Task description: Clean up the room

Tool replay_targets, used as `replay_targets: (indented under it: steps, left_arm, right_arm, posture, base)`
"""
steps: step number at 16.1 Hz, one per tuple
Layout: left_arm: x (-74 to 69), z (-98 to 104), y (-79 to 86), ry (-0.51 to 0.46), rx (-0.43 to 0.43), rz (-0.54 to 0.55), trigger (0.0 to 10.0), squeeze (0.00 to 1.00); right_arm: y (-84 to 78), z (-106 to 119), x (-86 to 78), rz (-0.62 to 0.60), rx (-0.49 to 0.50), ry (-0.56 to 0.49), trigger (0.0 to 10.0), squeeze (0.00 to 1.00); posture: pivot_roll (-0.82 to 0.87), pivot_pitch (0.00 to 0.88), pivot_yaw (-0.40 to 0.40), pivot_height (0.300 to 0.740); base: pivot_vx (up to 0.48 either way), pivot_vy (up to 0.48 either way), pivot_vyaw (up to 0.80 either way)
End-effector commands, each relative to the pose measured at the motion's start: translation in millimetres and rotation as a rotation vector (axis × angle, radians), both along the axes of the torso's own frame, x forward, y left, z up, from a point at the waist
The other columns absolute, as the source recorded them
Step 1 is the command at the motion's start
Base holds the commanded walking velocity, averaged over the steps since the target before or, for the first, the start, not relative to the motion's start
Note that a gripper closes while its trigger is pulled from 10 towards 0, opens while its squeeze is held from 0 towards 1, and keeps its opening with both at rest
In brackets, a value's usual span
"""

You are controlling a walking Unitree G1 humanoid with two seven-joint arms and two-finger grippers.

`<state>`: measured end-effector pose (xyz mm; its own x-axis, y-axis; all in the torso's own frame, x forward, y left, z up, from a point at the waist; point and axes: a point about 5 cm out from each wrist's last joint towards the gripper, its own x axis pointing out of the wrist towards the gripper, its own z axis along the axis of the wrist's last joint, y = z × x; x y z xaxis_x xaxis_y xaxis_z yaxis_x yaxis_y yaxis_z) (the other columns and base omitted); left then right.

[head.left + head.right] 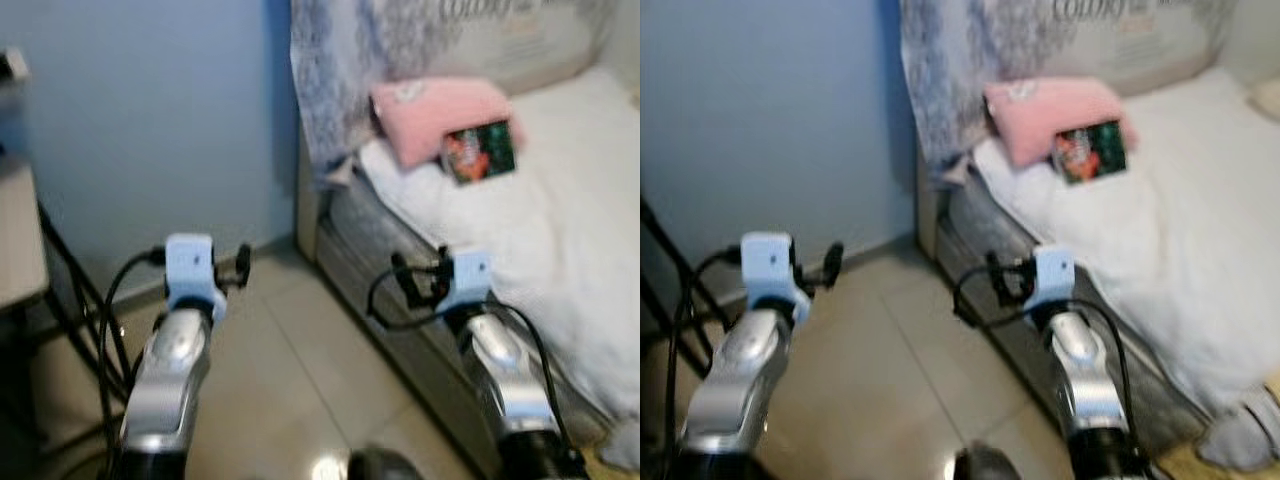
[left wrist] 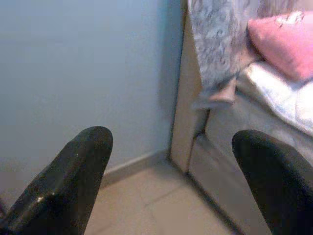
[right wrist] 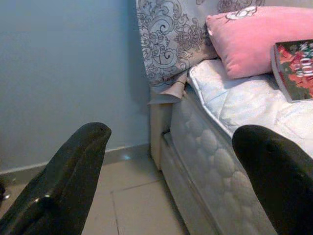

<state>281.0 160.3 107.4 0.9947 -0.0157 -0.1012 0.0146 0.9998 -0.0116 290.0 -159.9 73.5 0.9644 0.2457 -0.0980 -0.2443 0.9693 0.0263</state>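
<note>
A blue wall (image 1: 150, 120) meets a bed (image 1: 1200, 230) with a white quilted mattress (image 3: 215, 127). The right wrist view shows that quilting and a patterned grey cloth (image 3: 171, 36) clearly; the head views are blurred. On the bed a pink pillow (image 1: 440, 115) lies with a book (image 1: 482, 150) leaning against it. Both lie well beyond the right gripper (image 3: 171, 181), whose fingers are spread wide and empty. The left gripper (image 2: 171, 181), likewise spread, faces the tiled floor (image 1: 300, 390) at the bed's corner.
</note>
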Motion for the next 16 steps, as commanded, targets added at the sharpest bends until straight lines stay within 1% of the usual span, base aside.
replay_targets:
  steps: [1,4,8,11,15,16]
  left_arm:
    - [-1.1,-4.9,-7.8,0.025,-0.036,-0.03,10.0,0.0]
    - [5.3,-1.6,-2.7,0.013,-0.051,0.01,10.0,0.0]
    - [7.8,-1.0,-2.3,0.012,-0.024,-0.001,10.0,0.0]
    - [10.1,-0.3,-2.4,0.011,-0.014,-0.005,10.0,0.0]
    - [10.7,-2.6,-3.0,0.023,-0.026,0.009,10.0,0.0]
    - [11.6,-4.3,-3.8,0.033,-0.012,0.012,10.0,0.0]
  right_arm:
    - [-4.2,-0.1,0.8,-0.016,0.0,0.009,10.0,0.03]
    - [-0.2,-1.3,1.4,-0.018,0.012,0.011,10.0,0.03]
    - [4.5,-0.5,2.4,0.005,0.009,-0.001,10.0,0.04]
    - [4.9,1.8,4.9,0.002,0.006,-0.014,10.0,0.07]
    - [3.6,2.5,7.4,0.004,0.0,-0.017,10.0,0.09]
    - [2.3,1.9,8.0,-0.007,0.008,-0.013,10.0,0.1]
  posture:
    - [-0.06,0.0,-0.02,0.698]
    - [-0.07,0.0,-0.011,0.698]
    - [-0.06,0.0,-0.008,0.698]
    - [-0.06,0.0,-0.008,0.698]
    - [-0.06,0.0,-0.01,0.698]
    - [-0.06,0.0,-0.01,0.698]
  base:
    - [0.472,0.0,0.0]
    - [0.48,0.0,0.0]
    - [0.48,0.0,0.0]
    - [0.48,0.0,0.73]
    - [0.48,0.0,0.66]
    - [0.48,0.0,0.64]
